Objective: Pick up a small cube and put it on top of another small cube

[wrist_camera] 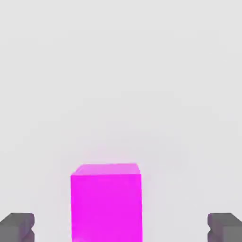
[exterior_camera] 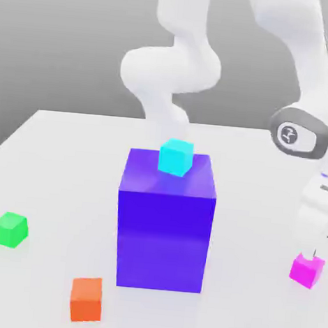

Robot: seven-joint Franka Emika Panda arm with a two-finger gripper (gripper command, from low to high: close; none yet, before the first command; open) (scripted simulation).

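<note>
Pink cube [exterior_camera: 307,270]: on table [exterior_camera: 55,157], exterior view's right, unlifted.
Gripper [wrist_camera: 121,229]: spread wide, fingers [wrist_camera: 17,227] flanking the cube, not touching.
Cyan cube [exterior_camera: 176,157]: atop blue block [exterior_camera: 164,230].
Done: approach.
Left: grasp, lift, stack.

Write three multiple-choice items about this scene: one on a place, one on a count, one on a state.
1. Where is the cyan cube?
A. on the table
B. on the big blue-purple block
C. on the orange cube

2. How many small cubes rest on the table?
A. one
B. three
C. five

3. How do the jaws stand?
A. open, either side of the magenta cube
B. shut on the green cube
C. shut, empty

Key: 1 B, it sits on the block's top; 2 B, green, orange, magenta; 3 A, the fingertips stand apart from the cube.
</note>
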